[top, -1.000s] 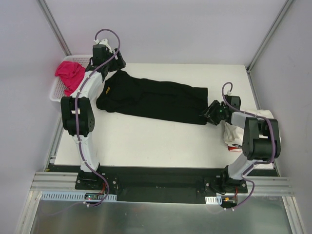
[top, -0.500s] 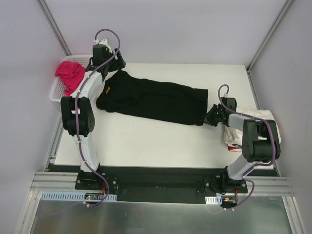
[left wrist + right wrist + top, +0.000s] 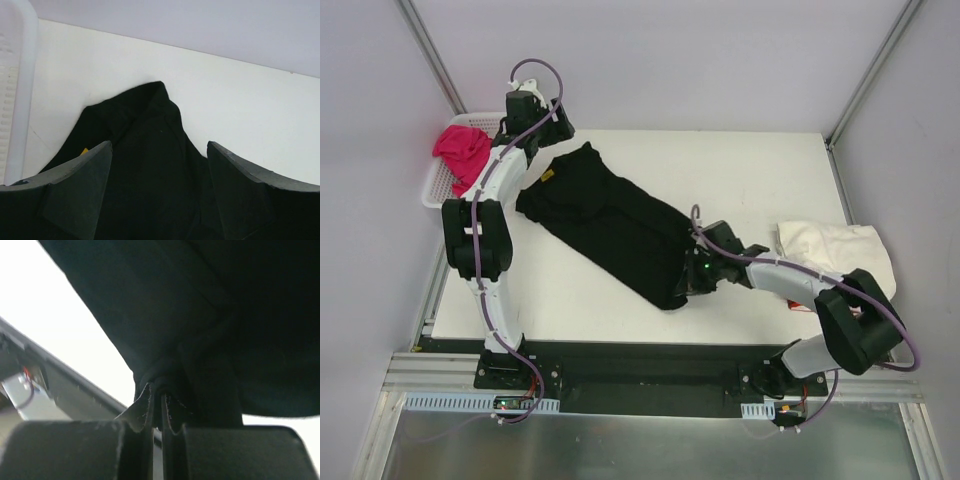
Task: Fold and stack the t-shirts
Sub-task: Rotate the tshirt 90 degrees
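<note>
The black t-shirt (image 3: 610,225) lies spread diagonally on the white table, from the far left toward the near middle. My right gripper (image 3: 692,275) is shut on its near hem; in the right wrist view the gripper (image 3: 161,390) pinches a bunched fold of the black cloth (image 3: 200,305). My left gripper (image 3: 556,135) is open over the shirt's far end. In the left wrist view this gripper (image 3: 159,145) stands with fingers wide apart over the black cloth (image 3: 150,165). A bright pink t-shirt (image 3: 462,150) lies in the basket. A cream-white t-shirt (image 3: 835,250) lies at the right edge.
The white mesh basket (image 3: 435,188) stands off the table's far left corner; its rim shows in the left wrist view (image 3: 20,75). Grey walls close in the back and sides. A black rail (image 3: 620,360) runs along the near edge.
My right gripper has dragged the shirt's right end toward the near middle, so the shirt now lies diagonal instead of across. The left arm has hardly moved.
</note>
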`<state>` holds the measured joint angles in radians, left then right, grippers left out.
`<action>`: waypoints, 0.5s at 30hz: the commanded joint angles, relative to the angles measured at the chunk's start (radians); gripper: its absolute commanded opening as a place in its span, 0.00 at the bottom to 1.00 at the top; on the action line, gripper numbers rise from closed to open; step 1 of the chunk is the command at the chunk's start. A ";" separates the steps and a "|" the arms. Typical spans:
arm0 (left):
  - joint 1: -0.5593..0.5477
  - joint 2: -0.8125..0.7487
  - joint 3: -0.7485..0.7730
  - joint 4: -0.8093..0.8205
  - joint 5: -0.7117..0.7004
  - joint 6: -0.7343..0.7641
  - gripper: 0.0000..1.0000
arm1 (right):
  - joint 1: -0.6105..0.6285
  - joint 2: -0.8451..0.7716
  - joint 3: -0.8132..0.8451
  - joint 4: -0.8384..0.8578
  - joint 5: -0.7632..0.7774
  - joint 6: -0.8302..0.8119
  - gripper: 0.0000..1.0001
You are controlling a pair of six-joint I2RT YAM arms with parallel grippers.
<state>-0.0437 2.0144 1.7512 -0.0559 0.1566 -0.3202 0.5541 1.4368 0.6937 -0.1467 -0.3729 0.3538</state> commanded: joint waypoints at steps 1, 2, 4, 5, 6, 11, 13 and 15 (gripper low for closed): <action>0.015 -0.094 -0.016 0.037 0.014 0.017 0.76 | 0.183 0.028 0.120 -0.148 -0.047 -0.025 0.01; 0.015 -0.097 -0.018 0.036 0.017 0.017 0.76 | 0.214 0.058 0.141 -0.160 -0.052 -0.032 0.01; 0.016 -0.106 -0.025 0.039 0.017 0.018 0.76 | 0.286 0.095 0.203 -0.188 -0.086 -0.041 0.01; 0.015 -0.108 -0.028 0.041 0.015 0.017 0.76 | 0.306 0.115 0.222 -0.186 -0.102 -0.041 0.01; 0.016 -0.109 -0.033 0.044 0.017 0.017 0.76 | 0.326 0.157 0.246 -0.186 -0.118 -0.042 0.01; 0.016 -0.111 -0.061 0.051 0.017 0.010 0.76 | 0.460 0.313 0.484 -0.250 -0.222 -0.113 0.03; 0.016 -0.108 -0.065 0.053 0.023 0.006 0.76 | 0.490 0.371 0.547 -0.309 -0.270 -0.150 0.13; 0.016 -0.105 -0.067 0.053 0.024 0.006 0.75 | 0.492 0.379 0.582 -0.333 -0.294 -0.165 0.27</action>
<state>-0.0372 1.9564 1.6947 -0.0345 0.1574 -0.3210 1.0241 1.7908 1.1816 -0.3737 -0.5537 0.2611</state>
